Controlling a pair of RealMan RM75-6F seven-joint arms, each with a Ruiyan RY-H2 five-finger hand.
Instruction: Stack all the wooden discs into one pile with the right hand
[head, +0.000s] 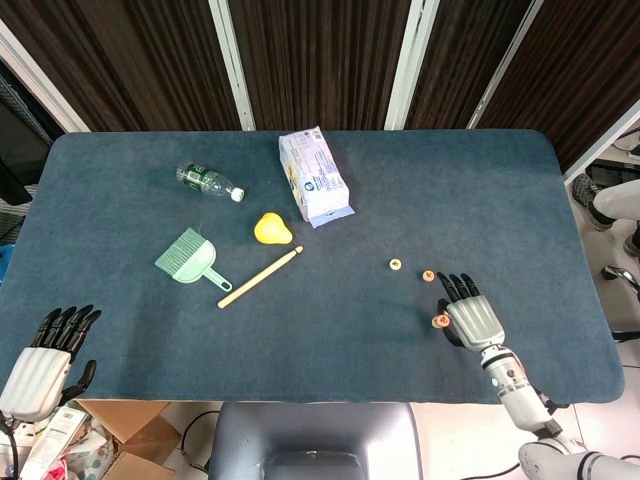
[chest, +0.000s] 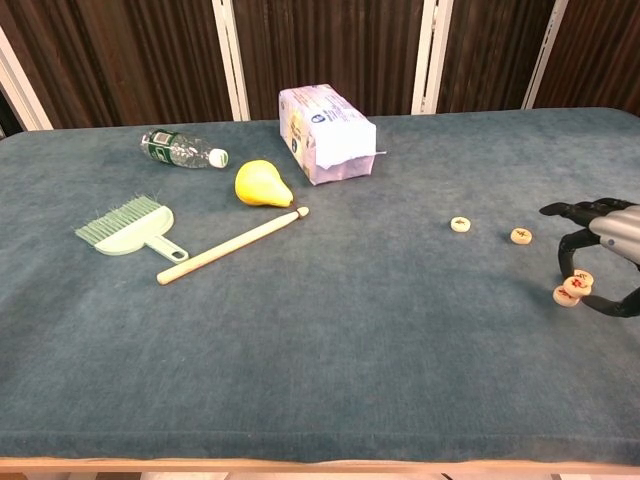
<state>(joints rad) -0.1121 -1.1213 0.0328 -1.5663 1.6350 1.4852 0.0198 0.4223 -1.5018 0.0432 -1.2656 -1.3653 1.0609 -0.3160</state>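
Note:
Two wooden discs lie apart on the blue table (head: 330, 330): one disc (head: 396, 264) (chest: 460, 224) and, right of it, a second disc (head: 428, 275) (chest: 520, 236). My right hand (head: 472, 318) (chest: 612, 240) is just right of and nearer than that second disc. It pinches one more disc (chest: 577, 284) (chest: 565, 295) between thumb and fingers, above two others on the table. The head view shows only two of these three, at the thumb side. My left hand (head: 45, 358) hangs off the table's near left corner, holding nothing.
On the left half lie a plastic bottle (head: 208, 182), a green hand brush (head: 186, 256), a wooden stick (head: 260, 277) and a yellow pear (head: 271, 229). A white tissue pack (head: 313, 176) sits at the back middle. The table's right edge is close to my right hand.

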